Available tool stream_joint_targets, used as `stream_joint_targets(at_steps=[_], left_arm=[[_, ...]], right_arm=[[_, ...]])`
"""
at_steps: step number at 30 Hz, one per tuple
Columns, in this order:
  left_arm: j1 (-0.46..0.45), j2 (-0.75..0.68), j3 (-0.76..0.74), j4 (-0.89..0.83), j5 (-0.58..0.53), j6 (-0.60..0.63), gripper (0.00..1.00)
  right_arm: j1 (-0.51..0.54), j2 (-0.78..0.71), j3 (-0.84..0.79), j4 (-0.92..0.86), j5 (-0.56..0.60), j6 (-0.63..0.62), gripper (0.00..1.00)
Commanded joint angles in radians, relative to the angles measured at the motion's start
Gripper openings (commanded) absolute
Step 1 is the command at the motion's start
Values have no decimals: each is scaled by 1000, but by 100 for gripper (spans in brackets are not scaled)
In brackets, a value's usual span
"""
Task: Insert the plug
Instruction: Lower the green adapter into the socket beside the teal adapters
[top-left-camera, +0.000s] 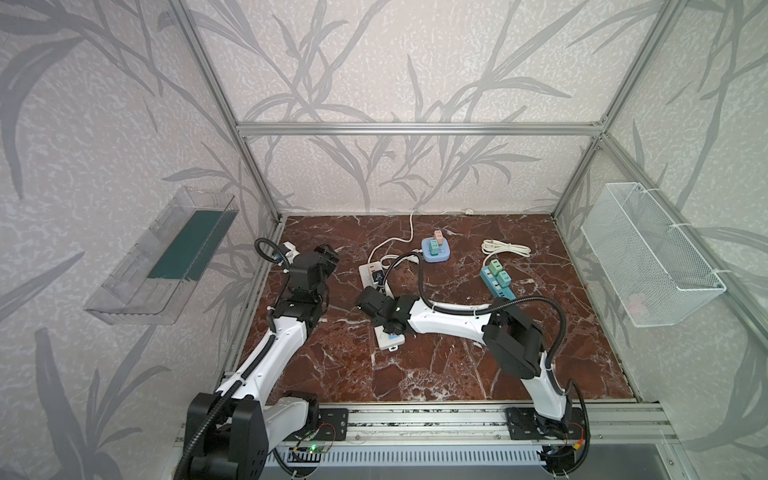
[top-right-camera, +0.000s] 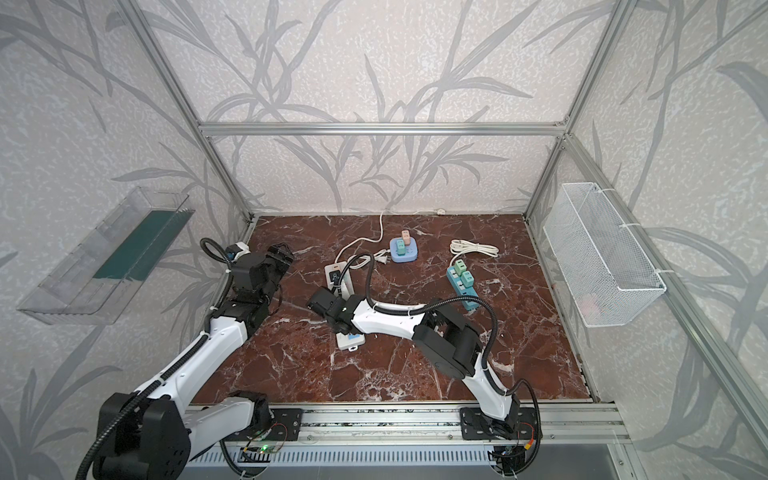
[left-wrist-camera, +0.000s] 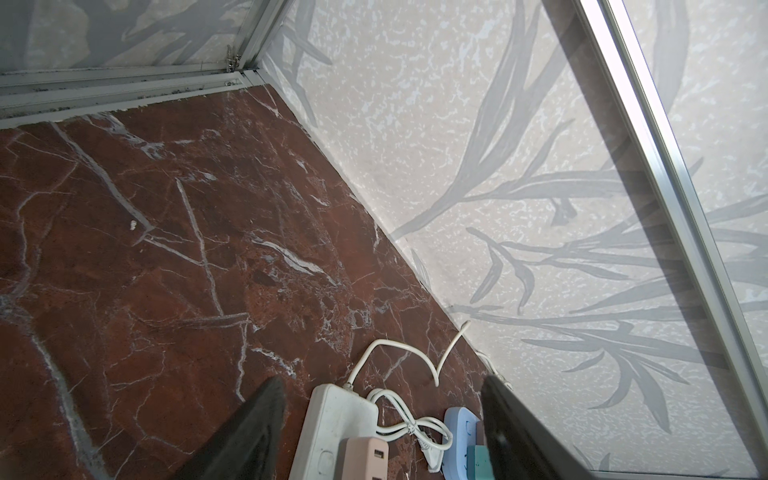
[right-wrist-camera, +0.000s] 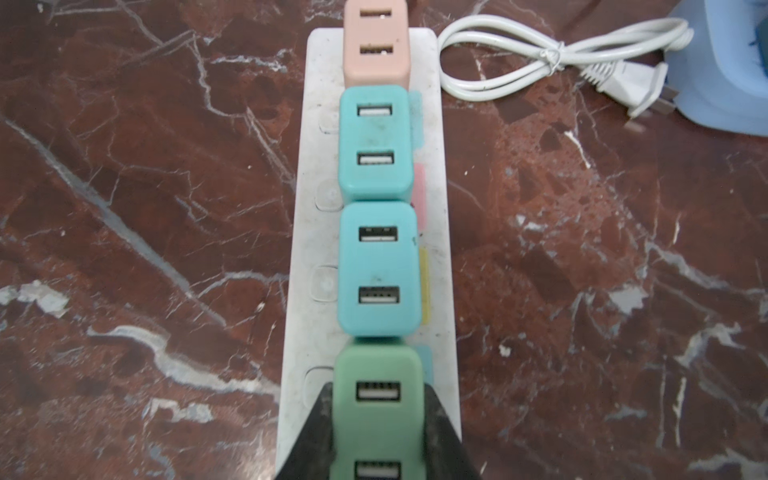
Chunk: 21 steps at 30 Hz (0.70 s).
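In the right wrist view, my right gripper (right-wrist-camera: 378, 388) is shut on a green plug (right-wrist-camera: 378, 419), one finger on each of its sides. The plug stands near the middle of a white power strip (right-wrist-camera: 305, 249), in line with two teal plugs (right-wrist-camera: 376, 143) and a pink plug (right-wrist-camera: 376, 41). How deep its pins sit is hidden. In both top views the right arm covers the middle of the strip (top-left-camera: 368, 272). My left gripper (top-left-camera: 328, 253) hangs open and empty at the far left; the left wrist view shows its fingers (left-wrist-camera: 257, 415) wide apart above the floor.
A blue round hub (top-left-camera: 435, 251) with plugs in it stands behind the strip. A teal strip (top-left-camera: 496, 284) and a coiled white cable (top-left-camera: 505, 248) lie to the right. A tied cable (right-wrist-camera: 552, 54) lies beside the white strip. A wire basket (top-left-camera: 648, 257) and a clear tray (top-left-camera: 162, 257) hang on the side walls.
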Motion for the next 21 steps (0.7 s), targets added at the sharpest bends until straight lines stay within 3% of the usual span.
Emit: stream_joint_targets(at_steps=[1,5,10,14,21], left_arm=[[7,-18,-14,18,-7,-9,75],[10,-18,-13,19,-7,-4,75],[21,-13,-13,24,-1,-4,75],[22,-9,-13,28,6,-4,75],[26,-6,-14,38,18,-3,75]], right_arm=[[-82,72,-33,-73,-38,-84,4],[-85,73,-17,-83,-76,-106,10],[-78,21,-12,-85,-130,-134,35],[-77,-68,-13,-64,-149,-184,50],[-83,-207,14,-82,-178,-298,62]])
